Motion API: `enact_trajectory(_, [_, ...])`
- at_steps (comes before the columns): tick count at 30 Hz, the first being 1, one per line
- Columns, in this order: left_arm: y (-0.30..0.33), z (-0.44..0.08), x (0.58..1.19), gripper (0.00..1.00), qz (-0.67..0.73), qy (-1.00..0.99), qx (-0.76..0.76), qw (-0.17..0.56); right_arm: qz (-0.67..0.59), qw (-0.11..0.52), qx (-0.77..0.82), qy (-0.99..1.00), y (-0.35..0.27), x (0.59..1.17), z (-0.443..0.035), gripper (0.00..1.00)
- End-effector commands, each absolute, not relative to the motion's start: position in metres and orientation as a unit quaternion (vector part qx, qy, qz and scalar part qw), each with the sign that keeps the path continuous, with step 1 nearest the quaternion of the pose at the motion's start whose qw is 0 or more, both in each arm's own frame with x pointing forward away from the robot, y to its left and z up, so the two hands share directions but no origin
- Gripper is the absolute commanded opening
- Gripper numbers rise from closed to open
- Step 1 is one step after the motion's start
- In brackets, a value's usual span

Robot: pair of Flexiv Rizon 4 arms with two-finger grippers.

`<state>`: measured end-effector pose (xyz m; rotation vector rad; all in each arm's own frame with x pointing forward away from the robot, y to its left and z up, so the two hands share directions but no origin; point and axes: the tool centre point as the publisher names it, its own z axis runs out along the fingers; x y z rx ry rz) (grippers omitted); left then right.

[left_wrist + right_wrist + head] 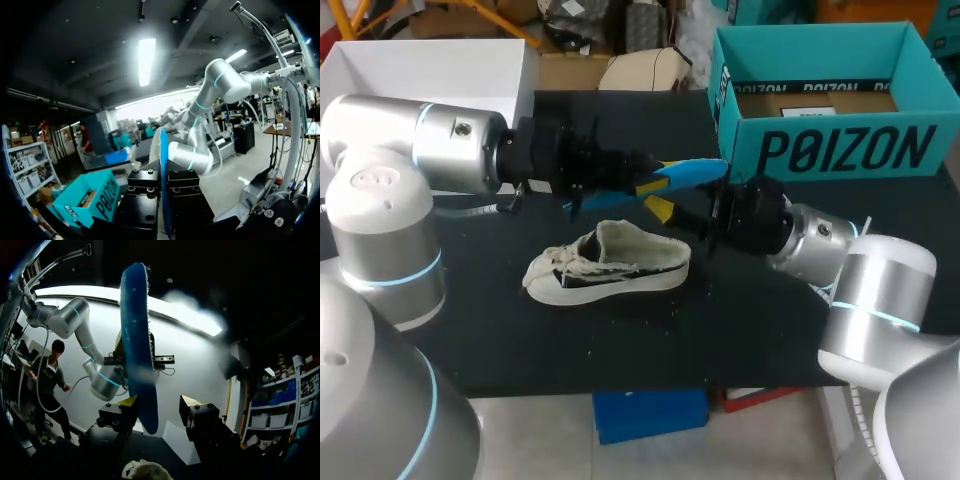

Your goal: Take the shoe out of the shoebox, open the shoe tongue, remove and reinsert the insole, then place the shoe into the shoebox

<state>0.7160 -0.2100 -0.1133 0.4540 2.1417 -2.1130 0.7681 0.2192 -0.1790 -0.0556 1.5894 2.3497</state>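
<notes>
Head view, Operator asks: which step is in hand?

Technician: Judged from the layout, the insole is out and reinsertion is pending. The shoe lies on its sole near the middle of the table, toe to the left, opening facing up. The insole, blue, is held in the air just beyond the shoe. The shoebox stands at the far right, well apart from the shoe.

Operator: State of each gripper?

Technician: In the left wrist view the left gripper pinches the insole, which stands edge-on between its fingers. In the right wrist view the right gripper is spread. One end of the insole hangs between its yellow tips, nearer one finger, and is not clamped from both sides.

Operator: What does the next move call for?

Technician: Probably a handover or a two-handed steadying. The right gripper would need to close on the free end. The insole must then be tilted toe-first and lowered to the shoe opening. Risk: a flexible insole can buckle against the collar.
</notes>
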Motion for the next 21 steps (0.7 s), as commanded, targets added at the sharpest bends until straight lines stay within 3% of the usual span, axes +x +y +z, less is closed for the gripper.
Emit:
enact_trajectory(1, [-0.212,-0.114,0.715,0.0,-0.694,0.703,0.148,0.051,0.818,0.152,-0.021,0.554,0.222,0.768,-0.177,0.49])
enact_trajectory(21, [-0.212,-0.114,0.715,0.0,-0.694,0.703,0.148,0.051,0.829,0.157,-0.036,0.536,0.223,0.747,-0.166,0.49])
